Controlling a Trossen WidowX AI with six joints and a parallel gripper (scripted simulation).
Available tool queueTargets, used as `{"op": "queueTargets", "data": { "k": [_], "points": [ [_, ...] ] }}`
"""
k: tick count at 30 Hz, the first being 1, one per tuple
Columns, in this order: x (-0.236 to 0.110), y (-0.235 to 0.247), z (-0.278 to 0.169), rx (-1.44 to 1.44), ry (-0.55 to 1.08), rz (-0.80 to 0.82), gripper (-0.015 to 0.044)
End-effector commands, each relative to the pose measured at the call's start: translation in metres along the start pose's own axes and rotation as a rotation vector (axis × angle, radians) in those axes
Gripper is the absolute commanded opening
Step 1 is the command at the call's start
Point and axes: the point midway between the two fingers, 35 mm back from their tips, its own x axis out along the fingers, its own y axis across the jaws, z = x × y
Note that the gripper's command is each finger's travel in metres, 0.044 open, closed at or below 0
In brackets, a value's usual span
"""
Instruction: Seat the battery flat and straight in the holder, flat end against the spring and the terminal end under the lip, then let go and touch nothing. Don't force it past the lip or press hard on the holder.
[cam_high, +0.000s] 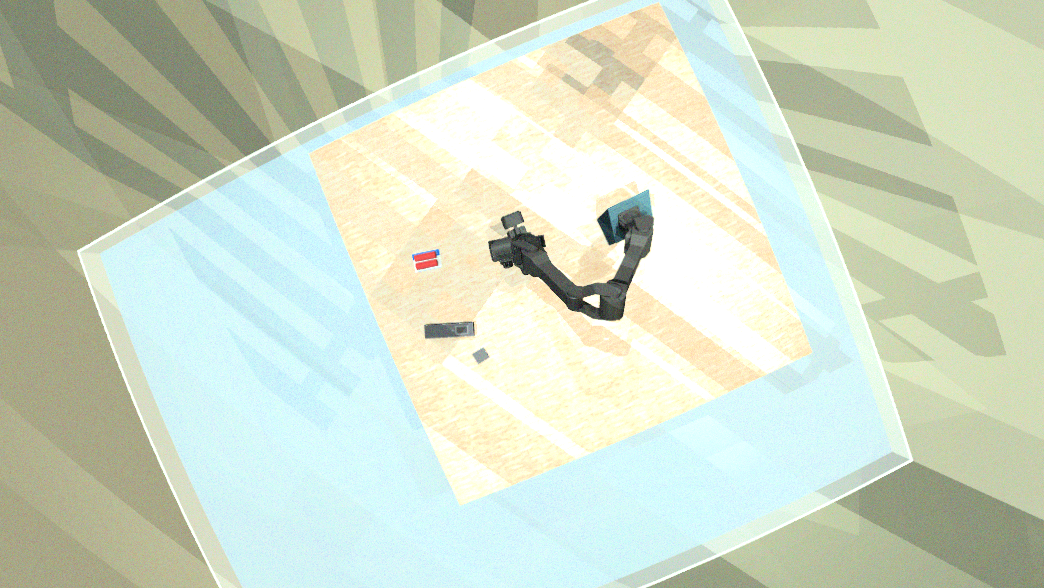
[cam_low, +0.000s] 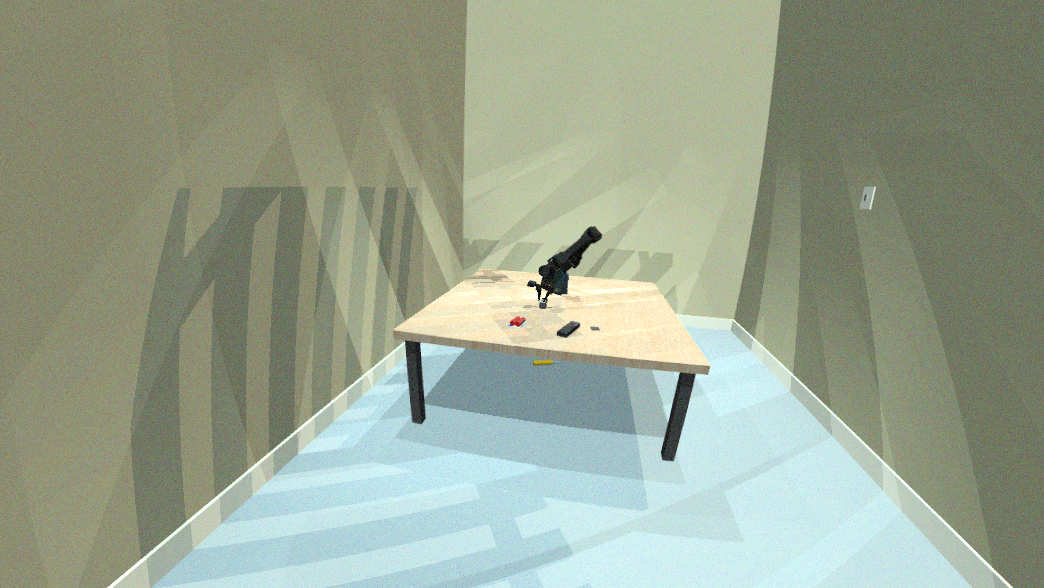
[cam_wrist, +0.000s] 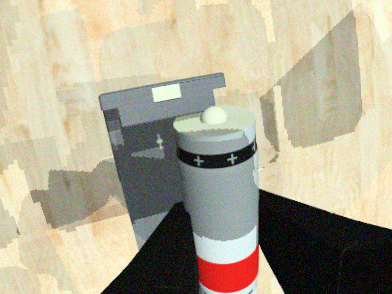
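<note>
Above the holder, your fingers grip the battery; its black band shows plus marks, knob end tilted up toward your wrist camera.

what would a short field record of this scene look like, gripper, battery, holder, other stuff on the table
gripper: black parallel-jaw gripper, shut on the battery
battery: grey cylinder with red band and white nub terminal, held between the fingers, nub end tilted toward the wrist camera
holder: grey rectangular tray holder, on the table behind the battery in the wrist view; battery not seated
table: light wooden table top
other items: red and blue block; dark flat bar; small grey square
</note>
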Motion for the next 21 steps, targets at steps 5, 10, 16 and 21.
{"op": "queueTargets", "data": {
  "k": [5, 10, 16, 21],
  "points": [
    [0.0052, 0.0028, -0.0034, -0.019, 0.057, -0.004, 0.0074],
    [0.0056, 0.004, -0.0036, -0.021, 0.088, -0.005, 0.0074],
    [0.006, 0.0054, -0.0038, -0.023, 0.124, -0.008, 0.0074],
    [0.0063, 0.0064, -0.0038, -0.024, 0.153, -0.011, 0.0074]
  ]
}}
